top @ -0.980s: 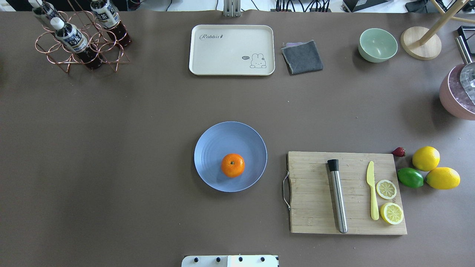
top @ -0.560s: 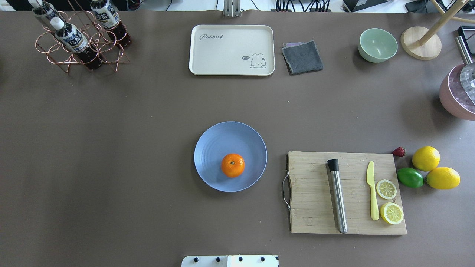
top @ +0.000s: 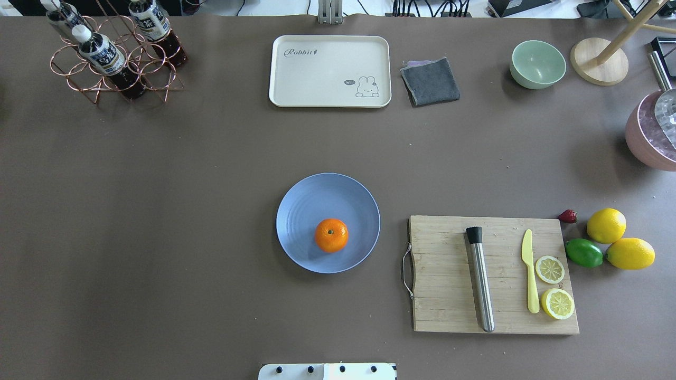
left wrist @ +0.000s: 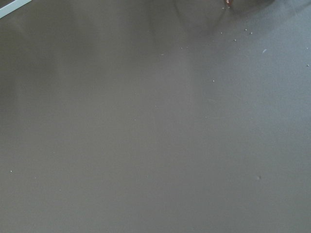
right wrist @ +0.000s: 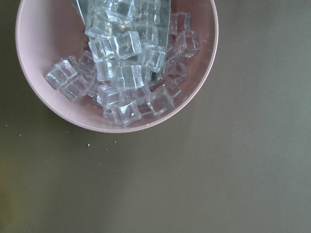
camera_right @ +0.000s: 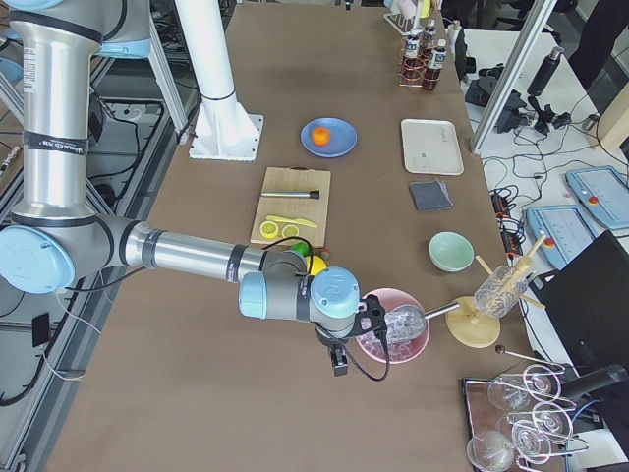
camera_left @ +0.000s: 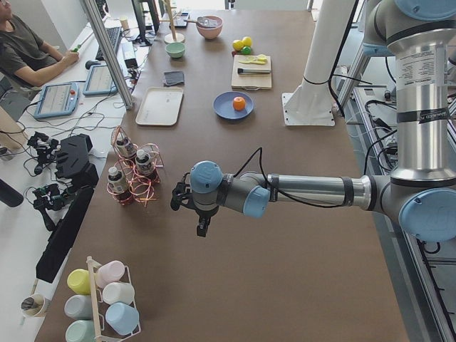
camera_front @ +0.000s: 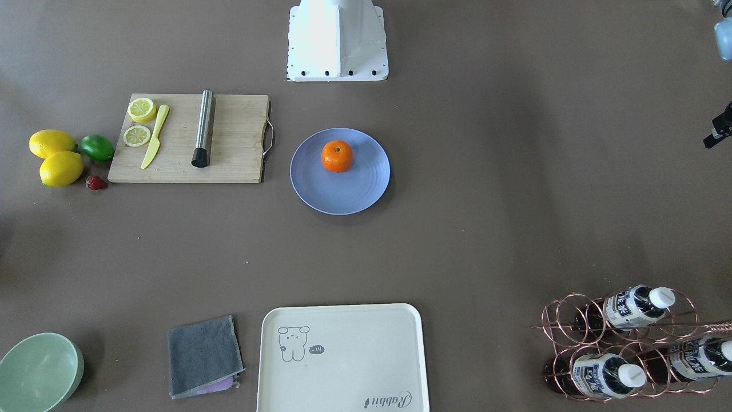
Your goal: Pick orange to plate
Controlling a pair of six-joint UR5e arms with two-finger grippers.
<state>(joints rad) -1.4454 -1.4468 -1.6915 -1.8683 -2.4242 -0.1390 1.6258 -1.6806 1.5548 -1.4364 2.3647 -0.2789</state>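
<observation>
The orange (top: 331, 235) rests on the periwinkle-blue plate (top: 316, 199), toward the plate's near side, with nothing touching it; it also shows as the orange (camera_front: 337, 155) on the plate (camera_front: 343, 194). Neither arm is in the overhead view. My left gripper (camera_left: 202, 229) hangs over bare table near the bottle rack, far from the plate; I cannot tell if it is open or shut. My right gripper (camera_right: 340, 366) hovers beside the pink ice bowl (camera_right: 393, 329) at the other end of the table; its state I cannot tell either.
A wooden cutting board (top: 449, 295) with a steel muddler (top: 480, 279), yellow knife (top: 529, 274) and lemon slices lies right of the plate. Two lemons, a lime (top: 583, 253) and a strawberry sit beyond it. Cream tray (top: 330, 71), grey cloth, green bowl (top: 537, 64) and bottle rack (top: 113, 53) line the far edge.
</observation>
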